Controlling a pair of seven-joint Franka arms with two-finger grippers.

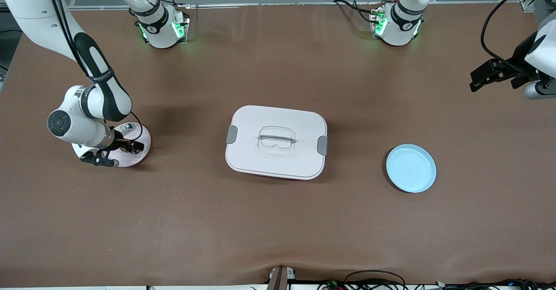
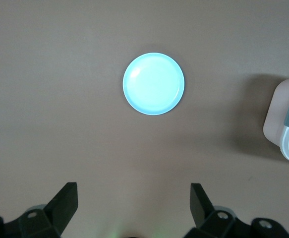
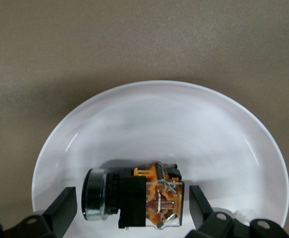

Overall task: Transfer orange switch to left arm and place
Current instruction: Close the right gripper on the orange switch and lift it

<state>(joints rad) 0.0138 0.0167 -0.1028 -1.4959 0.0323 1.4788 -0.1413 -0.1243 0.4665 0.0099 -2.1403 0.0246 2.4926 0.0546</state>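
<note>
The orange switch (image 3: 134, 198) lies on its side in a white plate (image 3: 159, 124), with a black body, a metal-ringed round end and an orange-and-clear end. My right gripper (image 3: 132, 208) is down at the plate, open, one finger on each side of the switch with a small gap at both. In the front view the right gripper (image 1: 131, 146) and the switch (image 1: 126, 149) are on the plate (image 1: 143, 140) toward the right arm's end. My left gripper (image 1: 477, 80) waits in the air at the left arm's end, open and empty (image 2: 133, 203). The white box (image 1: 276, 141) sits mid-table.
A light blue plate (image 1: 411, 168) lies between the box and the left arm's end; it also shows in the left wrist view (image 2: 153, 84), with a corner of the box (image 2: 285, 124). A small silvery-clear part (image 1: 127, 127) sits on the white plate.
</note>
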